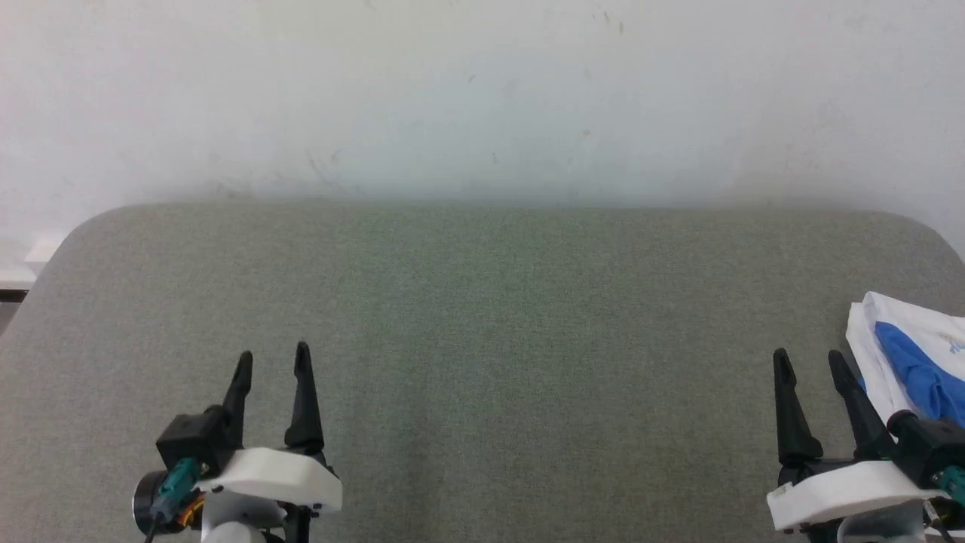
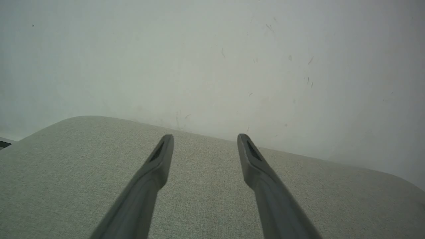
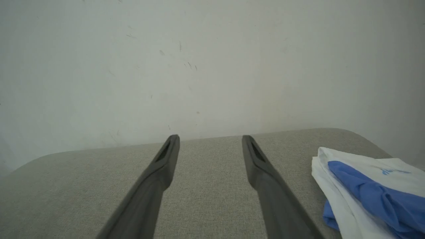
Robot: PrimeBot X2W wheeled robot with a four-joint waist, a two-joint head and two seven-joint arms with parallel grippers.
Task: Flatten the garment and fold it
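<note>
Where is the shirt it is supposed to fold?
The garment lies bunched at the right edge of the grey cushioned surface in the head view, just to the right of the open right gripper.

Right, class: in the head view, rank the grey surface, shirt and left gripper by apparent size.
1. Grey surface, largest.
2. Left gripper and shirt: unranked; the gripper is nearer the camera, the shirt cut off by the frame edge.

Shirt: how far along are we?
Done: nothing that shows; the shirt lies rumpled at the table's right edge, blue sleeve on top. In hand: nothing; left tool and right tool stand open, empty. Left: flatten it, then fold.
</note>
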